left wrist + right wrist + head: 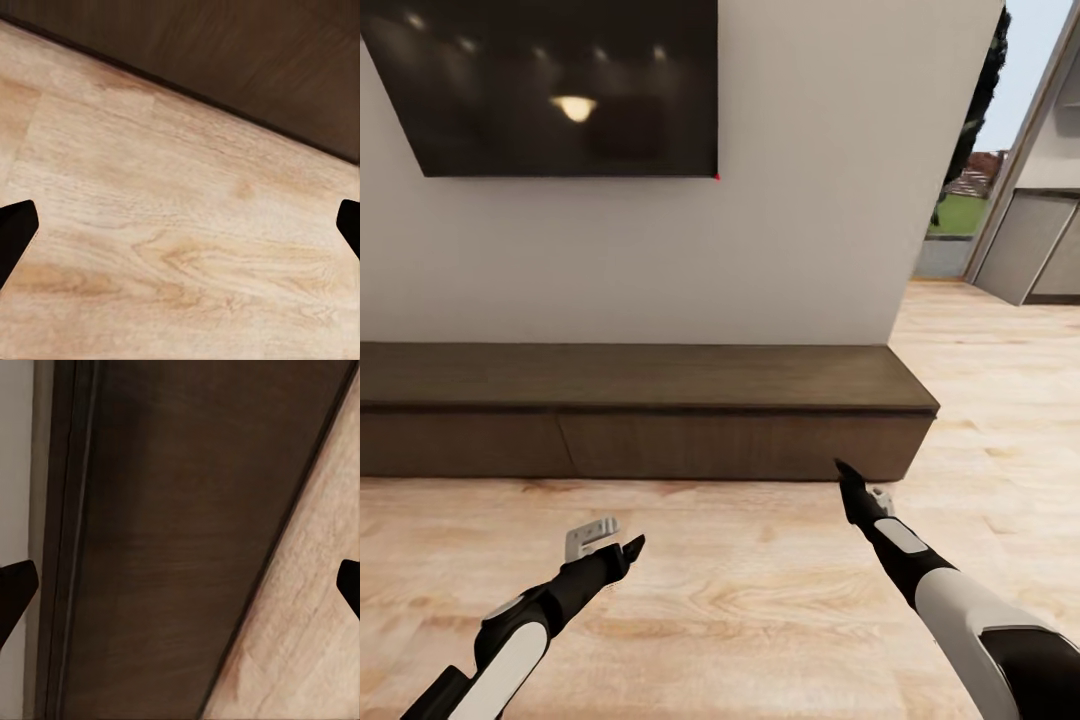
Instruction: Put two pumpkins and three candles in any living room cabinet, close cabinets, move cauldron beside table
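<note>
Both my grippers, left (pixel 622 549) and right (pixel 847 474), are hanging spread and empty facing the long dark-brown wooden cabinet (pixel 660 440), drawers all closed, so stowing looks unstarted.

Cabinet (pixel 640 400) left end cut off (TV (pixel 550 85) too).

Left tool (pixel 628 548) and right tool (pixel 846 472) spread wide, both empty
</note>
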Controlling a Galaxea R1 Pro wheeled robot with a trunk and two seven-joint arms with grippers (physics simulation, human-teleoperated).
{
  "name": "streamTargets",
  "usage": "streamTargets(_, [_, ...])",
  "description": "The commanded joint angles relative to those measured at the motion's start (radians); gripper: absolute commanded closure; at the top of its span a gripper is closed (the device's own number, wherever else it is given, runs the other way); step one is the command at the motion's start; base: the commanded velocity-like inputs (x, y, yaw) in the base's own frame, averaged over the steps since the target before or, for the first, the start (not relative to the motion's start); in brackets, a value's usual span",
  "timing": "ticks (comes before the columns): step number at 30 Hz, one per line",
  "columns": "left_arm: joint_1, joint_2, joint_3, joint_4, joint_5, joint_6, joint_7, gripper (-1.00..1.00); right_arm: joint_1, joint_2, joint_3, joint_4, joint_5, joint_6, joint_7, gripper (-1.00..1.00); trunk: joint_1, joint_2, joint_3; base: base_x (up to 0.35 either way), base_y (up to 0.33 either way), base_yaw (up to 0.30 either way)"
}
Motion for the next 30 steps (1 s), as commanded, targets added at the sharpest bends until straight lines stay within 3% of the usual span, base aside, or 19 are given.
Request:
streamTargets(1, [-0.001,0.001,-0.002,-0.001,0.009,0.000,0.009,-1.00,-0.001,-0.001,0.007,0.000,-0.011,0.002,0.003,-1.00,0.000,0.000,-0.001,0.318,0.079,0.000])
streamTargets(15, [-0.001,0.002,-0.003,-0.002,0.029,0.000,0.006,-1.00,-0.001,-0.004,0.005,-0.001,-0.010,0.001,0.006,-1.00,0.000,0.000,-0.001,0.266,0.056,0.000])
streamTargets(24, [-0.001,-0.001,-0.003,-0.004,0.031,0.002,0.005,-1.00,-0.001,-0.005,0.003,-0.003,-0.010,0.000,0.014,-1.00,0.000,0.000,-0.001,0.029,0.001,0.000])
streamTargets(30, [-0.001,-0.001,-0.003,-0.004,0.030,0.001,0.005,-1.00,-0.001,-0.005,0.003,-0.004,-0.010,0.000,0.020,-1.00,0.003,-0.002,-0.024,0.001,0.000,0.000])
